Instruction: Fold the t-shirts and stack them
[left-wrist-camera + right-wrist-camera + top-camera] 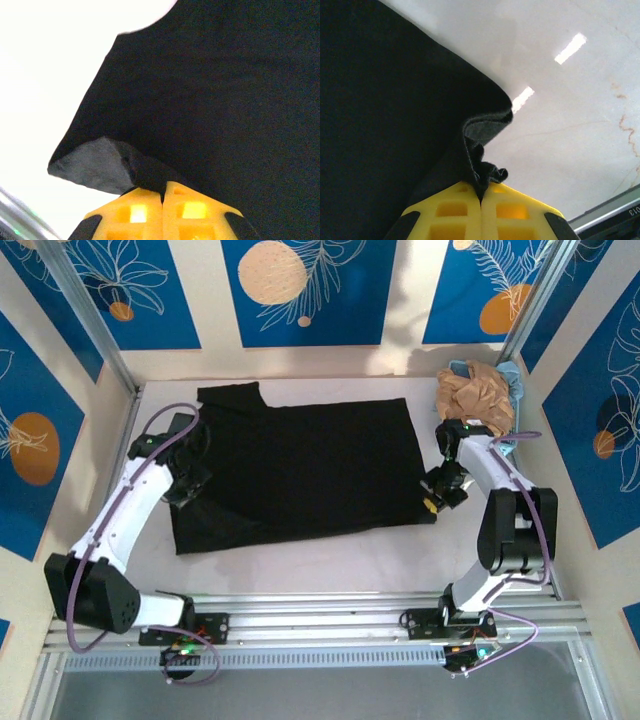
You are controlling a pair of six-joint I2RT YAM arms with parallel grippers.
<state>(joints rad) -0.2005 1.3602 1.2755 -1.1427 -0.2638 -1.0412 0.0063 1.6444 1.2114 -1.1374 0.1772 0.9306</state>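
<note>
Blue panels with leaf and orange-disc prints (300, 290) are walling in a white tabletop (300, 560). The black t-shirt (300, 465) is spread out across the middle of the frame with its near side held up off the table, one sleeve pointing to the upper left. The tan t-shirt (475, 395) is sitting crumpled in the upper right corner, on a crumpled light blue cloth (517, 380).

The left gripper (187, 488) is working at the black shirt's left edge, and the left wrist view shows its yellow jaws pressed together on a pinch of dark cloth, with a corner curling up beside them. The right gripper (435, 502) is doing the same at the lower right corner, its jaws clamped on a bunched fold of hem.

The cloth is looking light, limp and thin, so it is likely to sag and drape between the two holds rather than keep any shape. Gripping it at opposite edges, as here, seems the sound choice. A shallow pinch may be slipping free if pulled hard, so both arms are probably needing to lift evenly.
</note>
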